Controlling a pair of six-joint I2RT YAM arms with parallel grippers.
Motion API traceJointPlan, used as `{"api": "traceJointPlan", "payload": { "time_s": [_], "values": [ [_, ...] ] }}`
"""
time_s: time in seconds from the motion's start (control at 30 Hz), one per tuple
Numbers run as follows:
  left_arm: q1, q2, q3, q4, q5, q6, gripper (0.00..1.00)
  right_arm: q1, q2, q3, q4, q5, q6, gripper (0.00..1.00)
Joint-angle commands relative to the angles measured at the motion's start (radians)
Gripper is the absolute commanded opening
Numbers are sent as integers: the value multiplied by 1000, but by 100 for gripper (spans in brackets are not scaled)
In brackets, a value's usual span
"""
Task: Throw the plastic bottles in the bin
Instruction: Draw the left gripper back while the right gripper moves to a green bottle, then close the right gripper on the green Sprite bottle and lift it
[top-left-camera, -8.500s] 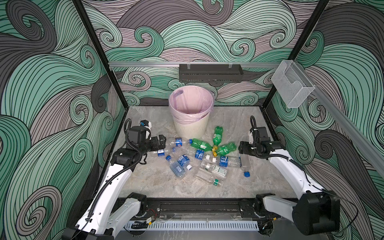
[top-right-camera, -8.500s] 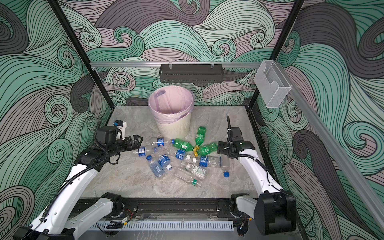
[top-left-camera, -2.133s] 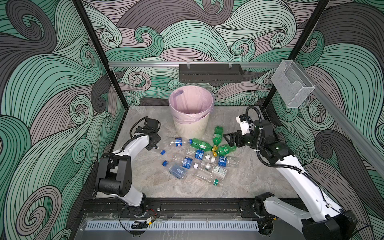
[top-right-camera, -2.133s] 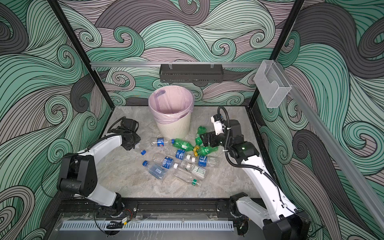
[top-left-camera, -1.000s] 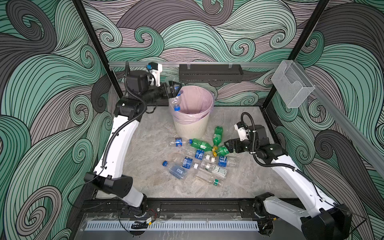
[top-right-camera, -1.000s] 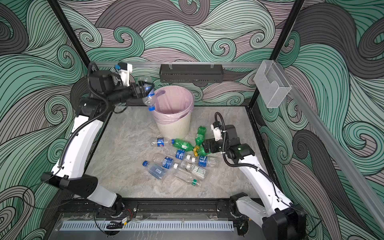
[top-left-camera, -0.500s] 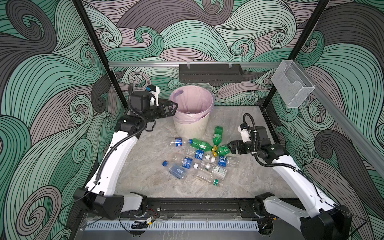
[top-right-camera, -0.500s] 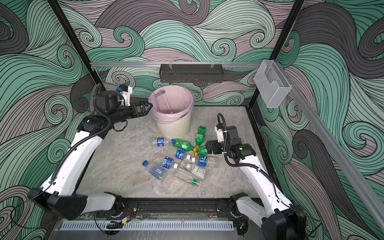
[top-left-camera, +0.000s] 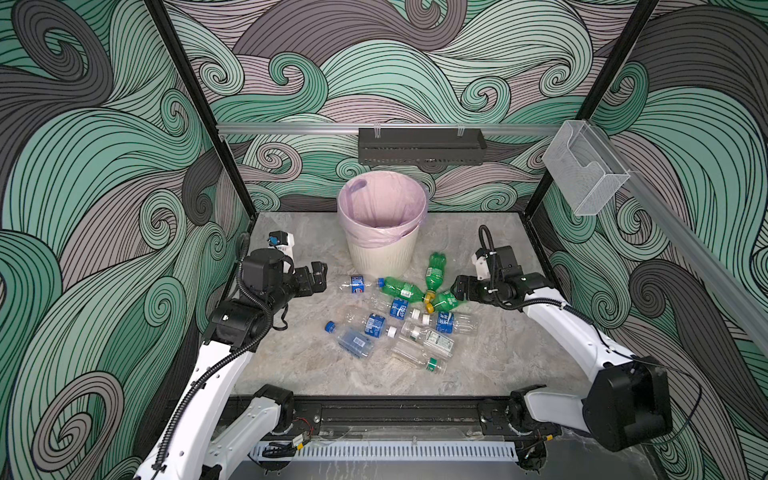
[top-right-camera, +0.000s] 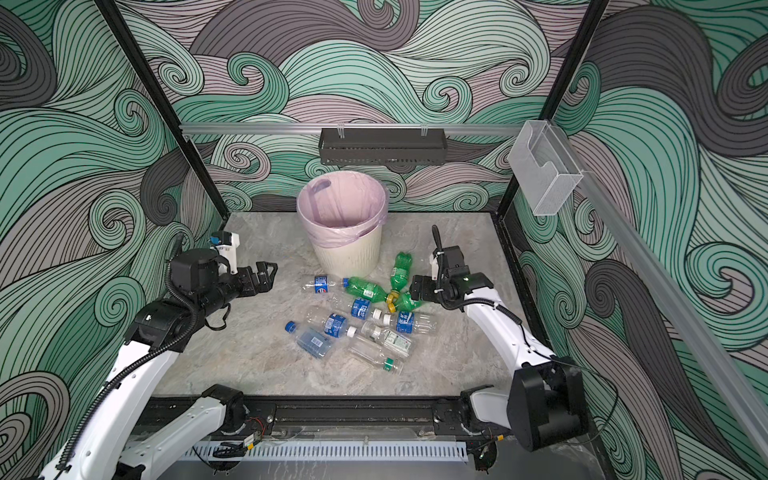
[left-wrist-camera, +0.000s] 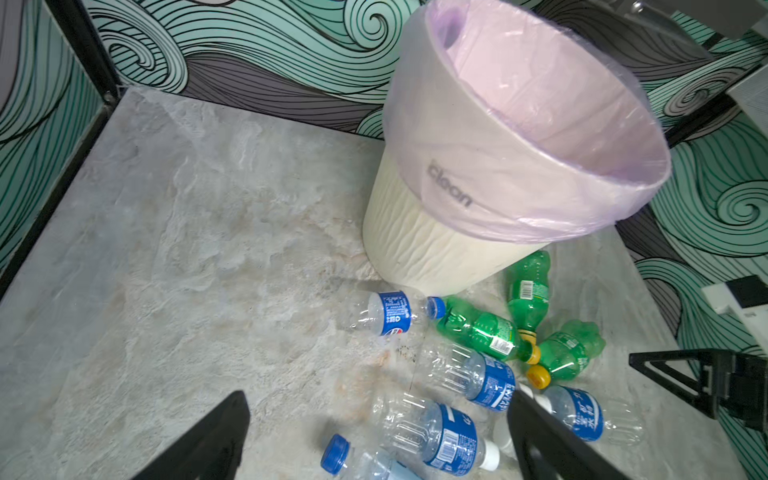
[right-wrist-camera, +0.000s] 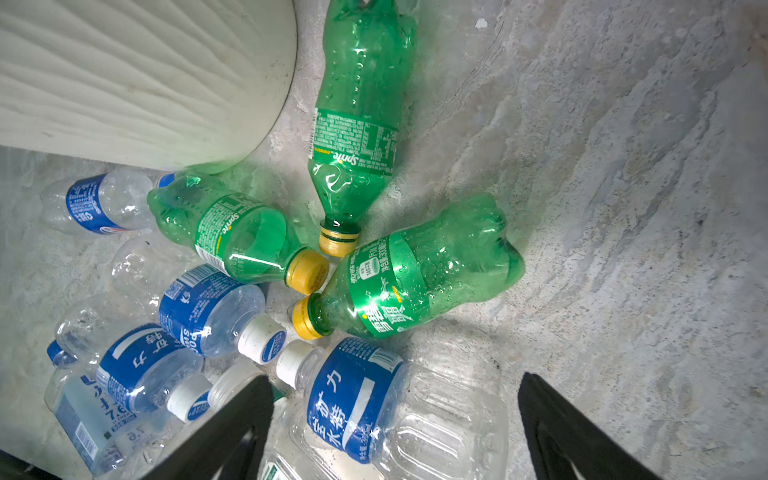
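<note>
Walls (top-left-camera: 104, 166) are teal, grey and mauve wave swirls, and the tabletop (top-left-camera: 299, 357) is grey marble-look. Cream ribbed bin (top-left-camera: 382, 259), pale pink bag (top-left-camera: 374, 237), green bottles (top-left-camera: 401, 288) with yellow caps, clear bottles (top-left-camera: 376, 324) with blue labels.

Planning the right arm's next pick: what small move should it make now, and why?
Probably lower the right gripper and close on the clear blue-labelled bottle: in the right wrist view it lies between the open, empty jaws.

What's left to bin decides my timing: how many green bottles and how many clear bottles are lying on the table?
Green bottles: 3
Clear bottles: 7
Total: 10
</note>
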Motion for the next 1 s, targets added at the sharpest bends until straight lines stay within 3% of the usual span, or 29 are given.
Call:
{"api": "traceJointPlan", "payload": {
  "time_s": [0.0, 0.23, 0.4, 0.97],
  "values": [
    [10, -41, -19, -10, -62, -2, 99, 0, 24, -44, 123, 2, 169, 87],
    [10, -52, -69, -36, -80, -5, 99, 3, 70, -126, 296, 11, 295, 81],
    [10, -60, -79, -34, -94, -1, 99, 1, 137, -132, 349, 23, 323, 82],
    [11, -60, -76, -54, -118, 21, 99, -10, 371, -78, 519, -35, 395, 71]
  ]
}}
